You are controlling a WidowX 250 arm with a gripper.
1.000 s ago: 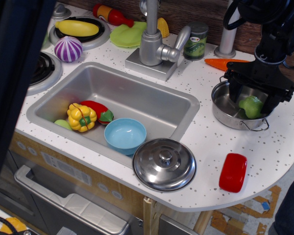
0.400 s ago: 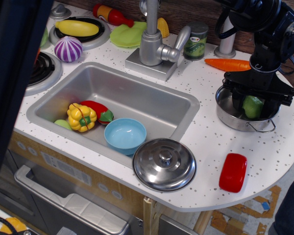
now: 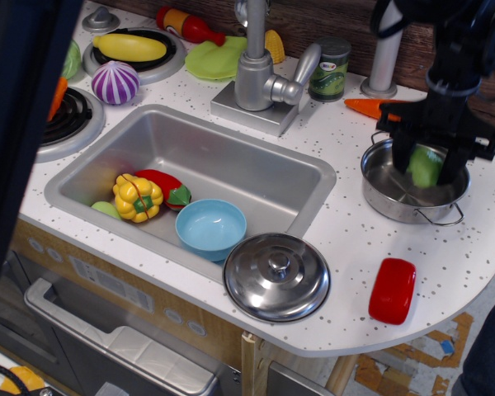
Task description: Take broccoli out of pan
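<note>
Observation.image looks down on a toy kitchen bench [image 3: 346, 239] — speckled white, with a sink [image 3: 231, 165] set in it. At the right end the black gripper [image 3: 429, 165] is clamped on the broccoli [image 3: 426, 166], one finger on each side, holding it just above the floor of the pan [image 3: 400, 198] (roughly level with the rim, as far as I can tell). A carrot [image 3: 367, 106] lies just behind the pan. Nearer the front edge sit a steel lid [image 3: 277, 275] and a red block [image 3: 393, 289] — both apart from the pan.
</note>
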